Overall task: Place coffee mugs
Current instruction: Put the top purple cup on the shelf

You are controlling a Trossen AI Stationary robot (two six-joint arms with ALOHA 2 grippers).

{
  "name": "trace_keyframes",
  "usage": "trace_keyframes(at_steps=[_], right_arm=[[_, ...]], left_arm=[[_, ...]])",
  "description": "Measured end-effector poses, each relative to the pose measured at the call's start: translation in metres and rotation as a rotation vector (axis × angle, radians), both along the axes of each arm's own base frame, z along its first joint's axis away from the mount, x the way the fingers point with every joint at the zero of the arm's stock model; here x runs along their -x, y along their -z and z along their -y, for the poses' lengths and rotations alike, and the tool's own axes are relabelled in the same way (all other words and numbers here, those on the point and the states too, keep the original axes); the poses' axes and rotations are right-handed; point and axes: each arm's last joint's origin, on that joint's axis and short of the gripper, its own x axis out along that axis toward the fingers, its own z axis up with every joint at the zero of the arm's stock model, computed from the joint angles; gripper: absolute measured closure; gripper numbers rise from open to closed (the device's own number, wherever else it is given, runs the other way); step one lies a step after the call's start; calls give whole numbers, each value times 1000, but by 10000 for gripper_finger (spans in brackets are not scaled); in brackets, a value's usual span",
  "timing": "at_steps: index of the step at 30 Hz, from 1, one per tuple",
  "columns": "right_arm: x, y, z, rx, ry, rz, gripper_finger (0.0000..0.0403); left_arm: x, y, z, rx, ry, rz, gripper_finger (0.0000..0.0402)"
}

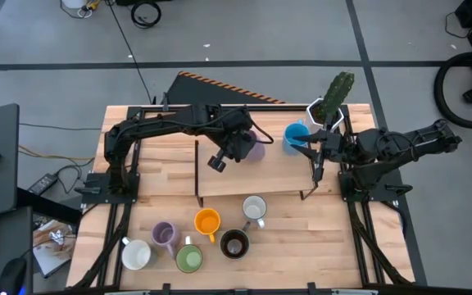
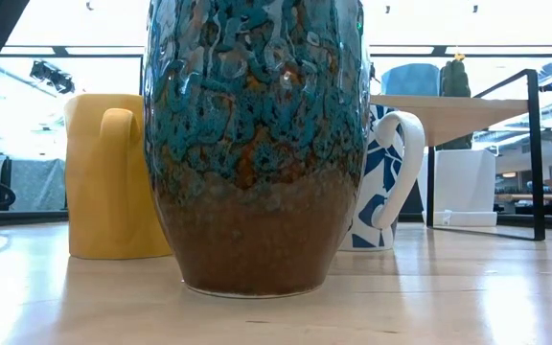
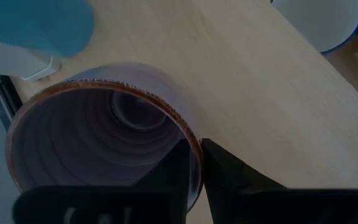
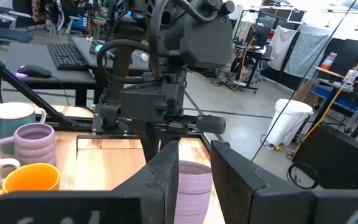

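One ribbed lavender ceramic mug (image 3: 104, 143), rigid, glossy-slick, chippable, pinched at its rim wall by left pincer (image 3: 194, 171) on raised shelf; right pincer (image 1: 316, 170) slightly spread nearby.

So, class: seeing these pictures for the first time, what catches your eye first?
The left gripper grips the rim of a lavender mug on the raised shelf, beside a blue mug and a cactus pot. Six more mugs cluster on the table below, the dark brown mug filling the low view.

Glossy glazed brown mug (image 2: 255, 144), wooden table (image 2: 448, 297)
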Motion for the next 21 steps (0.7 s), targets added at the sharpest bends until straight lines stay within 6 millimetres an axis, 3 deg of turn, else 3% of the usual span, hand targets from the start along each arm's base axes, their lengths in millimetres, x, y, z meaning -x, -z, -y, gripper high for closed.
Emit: trace_keyframes(at_steps=[13, 21], right_arm=[[0, 0, 0, 0, -3, -1, 304], [0, 0, 0, -1, -3, -1, 304]], left_arm=[[-4, -2, 6, -24, 47, 37, 343], [-5, -3, 6, -33, 63, 53, 376]])
